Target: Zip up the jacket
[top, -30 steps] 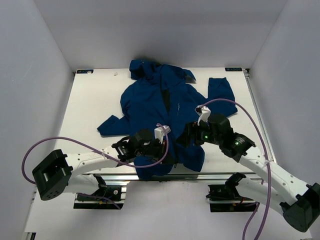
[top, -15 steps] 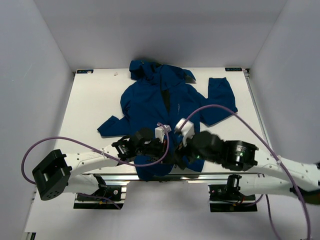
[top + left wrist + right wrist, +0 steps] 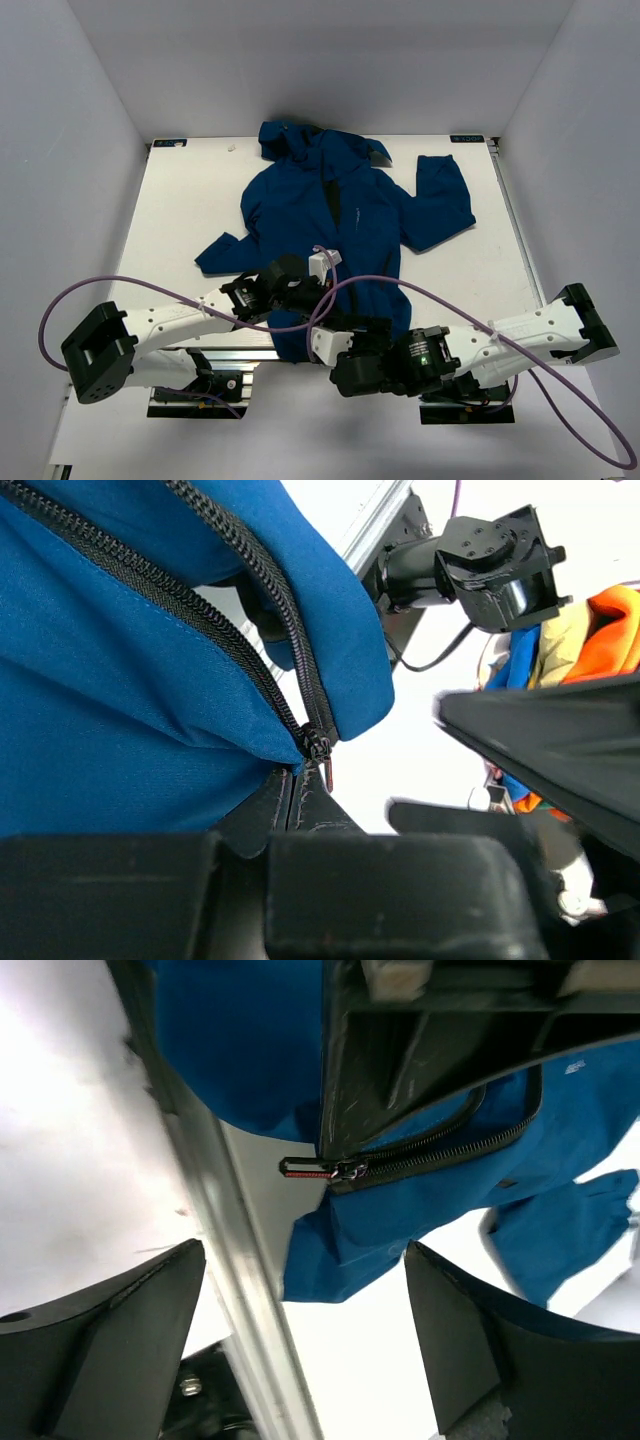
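Swung down since the earlier frame, our right gripper [image 3: 300,1260] is now hovering at the near edge of the flat white table [image 3: 180,200], jaws released and standing wide, facing the small red-edged zipper pull [image 3: 308,1169]. We are holding the left gripper [image 3: 295,795] clenched on the hem of the large dark blue hooded fabric jacket [image 3: 310,200], just beside that pull. The jacket is lying front-up on this table, hood pointing toward the far edge.

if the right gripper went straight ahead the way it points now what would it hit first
Most likely the zipper pull at the jacket's bottom hem, centred ahead of the open right gripper. The shut left gripper holds the hem right beside it; depth is unclear.
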`<state>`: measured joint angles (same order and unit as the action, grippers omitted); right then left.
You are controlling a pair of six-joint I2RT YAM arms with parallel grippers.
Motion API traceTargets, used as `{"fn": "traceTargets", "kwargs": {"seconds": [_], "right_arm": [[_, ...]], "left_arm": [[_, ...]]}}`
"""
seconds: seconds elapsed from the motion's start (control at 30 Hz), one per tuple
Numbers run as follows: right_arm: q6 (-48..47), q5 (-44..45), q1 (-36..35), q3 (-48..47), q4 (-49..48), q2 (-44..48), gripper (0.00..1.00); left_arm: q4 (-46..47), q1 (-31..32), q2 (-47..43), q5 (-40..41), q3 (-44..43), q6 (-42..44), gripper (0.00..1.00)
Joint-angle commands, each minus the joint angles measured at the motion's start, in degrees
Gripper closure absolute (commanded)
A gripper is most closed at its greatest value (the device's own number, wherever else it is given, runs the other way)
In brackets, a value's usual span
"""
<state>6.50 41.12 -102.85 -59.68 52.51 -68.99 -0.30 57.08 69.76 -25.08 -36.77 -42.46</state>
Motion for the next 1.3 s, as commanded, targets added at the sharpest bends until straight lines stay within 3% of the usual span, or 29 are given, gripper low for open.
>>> {"fn": "traceTargets", "kwargs": {"seconds": [0.0, 0.13, 0.3, 0.57, 0.63, 0.8, 0.93, 1.07, 1.27], "right_arm": [[-4.04, 3.95, -1.39, 2.63, -2.85, 0.09, 0.15], [-6.24, 5.90, -1.48, 6.15, -8.46, -0.53, 0.21], [-12.82, 6.16, -1.57, 10.54, -20.59, 1.23, 0.22], [-16.08, 7.65, -1.57, 14.15, -26.93, 2.54, 0.34], [-15.82, 8.96, -1.48, 14.15, -27.20, 2.72, 0.44], [-15.91, 7.57, -1.57, 14.41, -28.25, 4.48, 0.59], [-15.82, 7.31, -1.57, 14.42, -27.91, 5.27, 0.84], [-14.68, 7.48, -1.39, 14.33, -27.72, 7.02, 1.00], [-13.54, 7.56, -0.60, 14.94, -29.31, 8.96, 1.00]], "left_arm": [[-1.55, -0.13, -2.61, -3.31, -2.95, -0.43, 1.00], [-1.03, -0.21, -2.43, -4.10, -2.60, -0.87, 1.00], [-0.58, -0.21, -1.82, -5.42, -2.51, -1.14, 1.00], [-1.29, -0.21, -2.52, -4.89, -2.69, -1.40, 1.00], [-1.72, -0.21, -2.35, -4.89, -2.78, -1.31, 1.00], [-2.25, -0.21, -2.34, -4.89, -2.86, -1.22, 1.00], [-2.08, -0.21, -2.78, -4.63, -2.69, -1.22, 1.00], [-2.17, -0.21, -3.05, -4.45, -2.43, -1.49, 1.00], [-1.99, -0.21, -3.57, -4.54, -2.42, -1.22, 1.00]]}}
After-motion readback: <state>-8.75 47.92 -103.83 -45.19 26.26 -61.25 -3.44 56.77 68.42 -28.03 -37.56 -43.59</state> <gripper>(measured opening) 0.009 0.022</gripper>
